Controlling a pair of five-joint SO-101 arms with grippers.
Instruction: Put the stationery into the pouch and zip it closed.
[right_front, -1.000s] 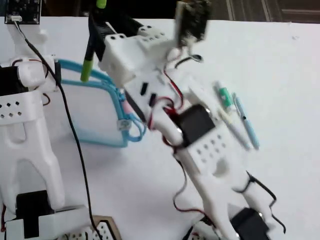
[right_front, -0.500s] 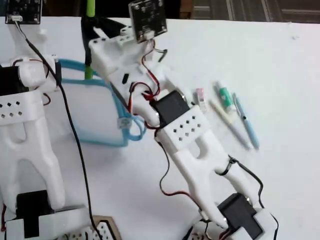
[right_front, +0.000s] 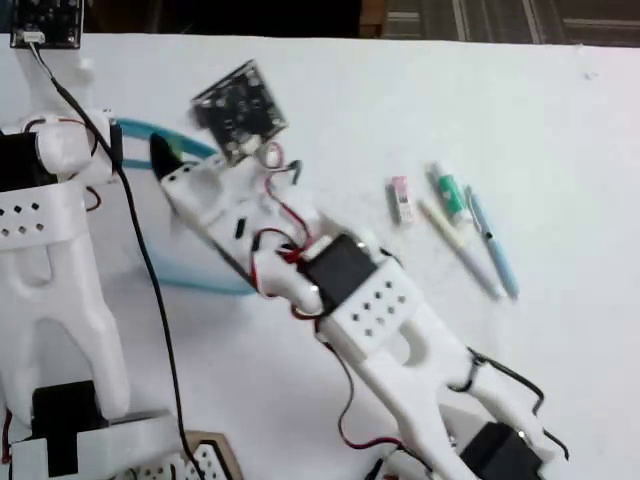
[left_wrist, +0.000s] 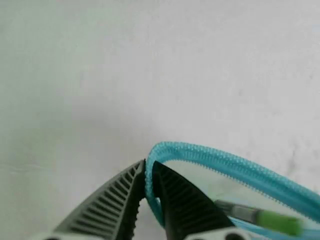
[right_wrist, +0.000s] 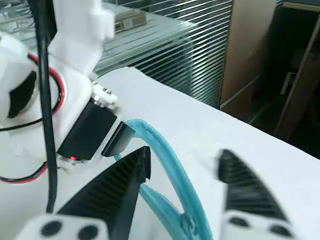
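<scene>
Pinching the rim of the flat clear pouch with the turquoise zip edge (left_wrist: 225, 162), the left tool (left_wrist: 148, 167) is clenched on the zip band at its curved corner, both ribbed fingers pressed against it. Inside the pouch, just beyond those fingers, lies a grey marker with a bright green cap (left_wrist: 260, 218). The right tool (right_wrist: 184, 157) hangs released, its two dark fingers well apart with the same turquoise band between them, near the left tool.

In the high view the pouch sits at the left side of the white worktop (right_front: 560, 130). The right arm (right_front: 370, 300) stretches diagonally over the pouch and hides most of it, so how wide the mouth gapes is hard to say. Right of that arm, well apart from the pouch, a small pink eraser (right_front: 400, 198), a green-and-white stick (right_front: 447, 190), a white pen (right_front: 462, 250) and a light blue pen (right_front: 492, 245) lie close together. Open room lies beyond the pens, where the worktop stretches on to the view's edge. The left arm (right_front: 50, 250) stands along the near left edge, a black cable (right_front: 150, 280) trailing beside it.
</scene>
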